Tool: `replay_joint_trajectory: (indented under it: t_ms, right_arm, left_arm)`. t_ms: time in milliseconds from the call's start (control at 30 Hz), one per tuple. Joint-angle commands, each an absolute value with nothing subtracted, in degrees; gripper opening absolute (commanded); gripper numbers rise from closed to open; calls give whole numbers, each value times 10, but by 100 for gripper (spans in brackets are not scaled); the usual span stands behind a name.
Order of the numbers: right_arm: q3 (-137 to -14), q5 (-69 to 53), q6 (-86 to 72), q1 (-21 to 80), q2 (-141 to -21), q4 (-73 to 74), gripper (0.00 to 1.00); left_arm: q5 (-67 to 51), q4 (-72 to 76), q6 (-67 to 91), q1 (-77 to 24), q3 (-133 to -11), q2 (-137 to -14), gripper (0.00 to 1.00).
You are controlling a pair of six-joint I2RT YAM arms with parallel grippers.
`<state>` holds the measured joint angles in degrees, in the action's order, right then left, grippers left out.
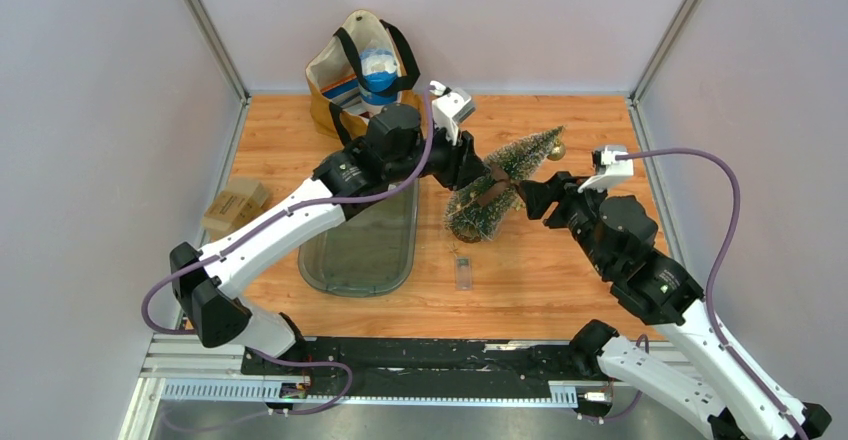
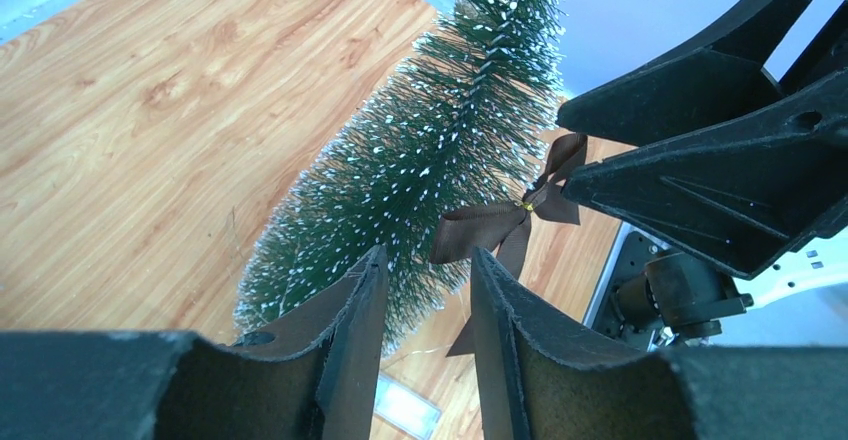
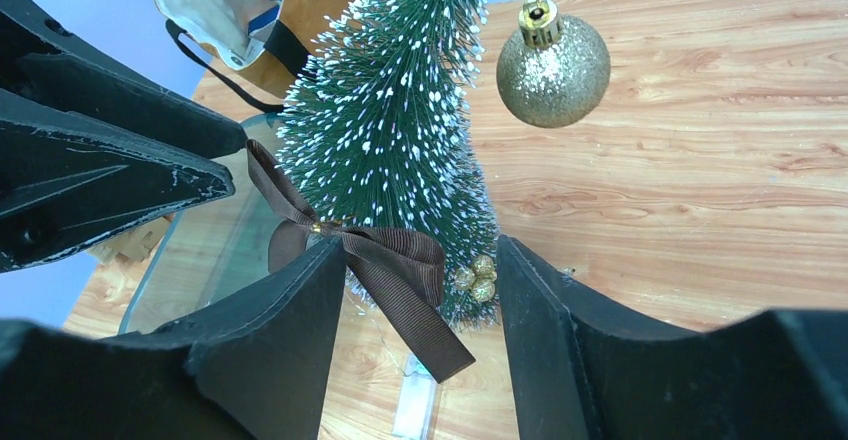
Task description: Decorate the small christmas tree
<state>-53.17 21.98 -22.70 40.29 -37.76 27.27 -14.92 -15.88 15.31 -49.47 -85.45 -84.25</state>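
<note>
The small christmas tree stands upright on the bench, about in the middle. Its long axis runs up and down: the wide base is at the bottom, the tip points up. It is a cone of dark green bristles with white frosted tips. A gold bauble hangs at the tip, a brown ribbon bow sits at the middle of the cone, and small gold bells are just beside the bow.

The tree is between the two claws, and both are at its middle, across the long axis. The left claw comes from the far left side and the right claw from the near right side. Neither is clearly nearer. The left claw is partly open with a narrow gap, and nothing is clamped in it; the bow is just past its tips. The right claw is open wider. The bow shows in its gap but is not squeezed.

It seems the bow is already placed, so the next move probably needs a claw to back off along its own line.
</note>
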Motion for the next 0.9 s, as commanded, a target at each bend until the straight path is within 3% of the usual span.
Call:
replay_joint_trajectory:
  t_ms: [0, 867]
  right_arm:
    - [-532, 218, -234, 400, -365, 272, 61]
    - [-540, 218, -235, 400, -358, 292, 64]
  left_arm:
    - [-149, -150, 156, -493, -851, -810, 46]
    - [-113, -157, 149, -493, -830, -774, 55]
